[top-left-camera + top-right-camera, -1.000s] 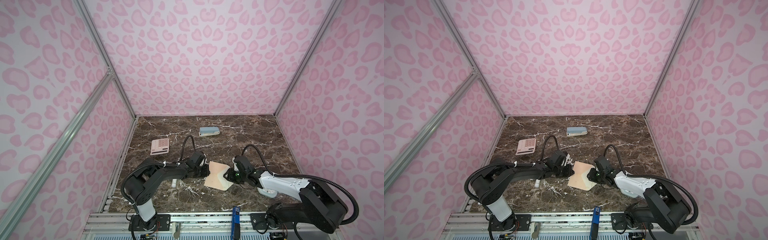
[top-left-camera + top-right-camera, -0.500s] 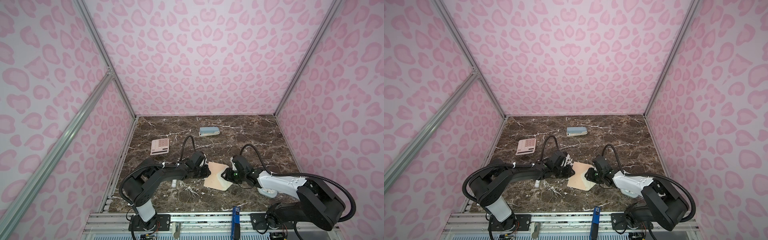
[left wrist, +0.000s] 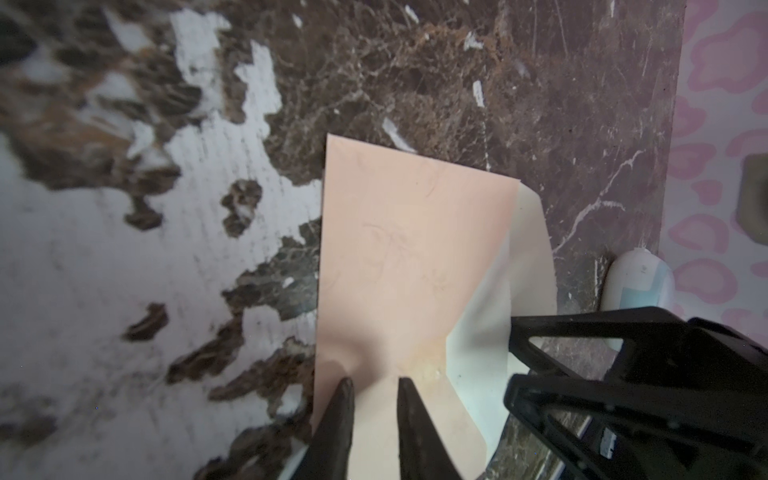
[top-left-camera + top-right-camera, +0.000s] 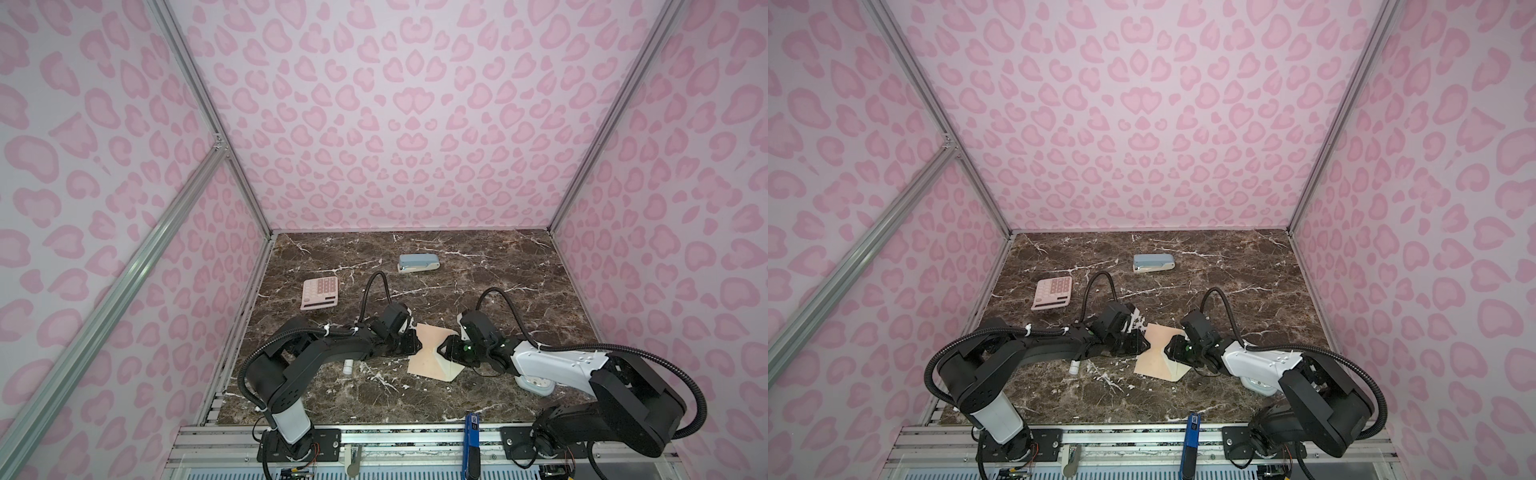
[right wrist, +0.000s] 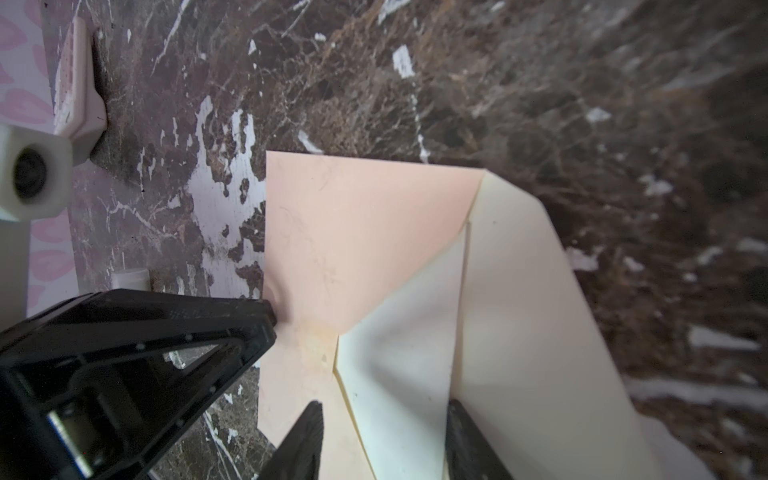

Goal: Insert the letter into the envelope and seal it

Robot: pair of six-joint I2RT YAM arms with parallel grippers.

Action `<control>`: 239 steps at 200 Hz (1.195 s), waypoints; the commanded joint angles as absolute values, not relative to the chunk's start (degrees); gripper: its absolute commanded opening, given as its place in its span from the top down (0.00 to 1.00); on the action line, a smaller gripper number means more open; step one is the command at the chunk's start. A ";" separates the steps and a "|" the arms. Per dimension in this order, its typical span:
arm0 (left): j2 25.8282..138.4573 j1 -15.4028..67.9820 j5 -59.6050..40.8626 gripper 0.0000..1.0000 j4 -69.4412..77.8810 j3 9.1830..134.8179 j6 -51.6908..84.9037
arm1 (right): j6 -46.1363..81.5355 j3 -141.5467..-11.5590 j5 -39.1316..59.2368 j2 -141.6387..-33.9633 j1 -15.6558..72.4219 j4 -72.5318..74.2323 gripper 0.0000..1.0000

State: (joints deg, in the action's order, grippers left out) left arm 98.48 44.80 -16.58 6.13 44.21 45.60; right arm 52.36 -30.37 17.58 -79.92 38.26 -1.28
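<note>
The peach envelope [image 4: 428,353] [image 4: 1158,353] lies flat on the marble table between both arms, its cream flap [image 5: 519,311] [image 3: 534,249] folded out toward the right arm. My left gripper [image 3: 376,386] [image 4: 415,343] sits low over the envelope's left edge, its jaws a narrow gap apart with bare peach paper showing between them. My right gripper [image 5: 384,415] [image 4: 444,347] stands open over the envelope's mouth, one finger above the peach panel, the other at the flap fold. The two grippers face each other closely. The letter is hidden; only faint marks show through the peach paper [image 5: 316,257].
A pink calculator [image 4: 319,293] lies at the left and a blue stapler [image 4: 417,262] farther back. A small white cylinder [image 4: 348,366] rests by the left arm. A white and blue rounded object lies near the right arm. Pink walls enclose the table.
The right gripper has crept slightly left over the envelope. The envelope and the left arm have stayed in place.
</note>
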 commanded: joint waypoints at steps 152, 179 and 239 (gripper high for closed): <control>98.35 44.82 -14.68 0.77 0.18 43.31 45.88 | 53.58 -32.56 15.41 -76.40 39.87 -12.24 0.44; 98.62 44.82 -14.81 0.77 0.16 43.42 46.05 | 53.09 -32.53 15.46 -75.55 39.84 -13.89 0.43; 98.79 44.79 -15.21 0.77 0.02 43.86 46.01 | 53.92 -32.23 17.03 -77.01 40.16 -12.15 0.47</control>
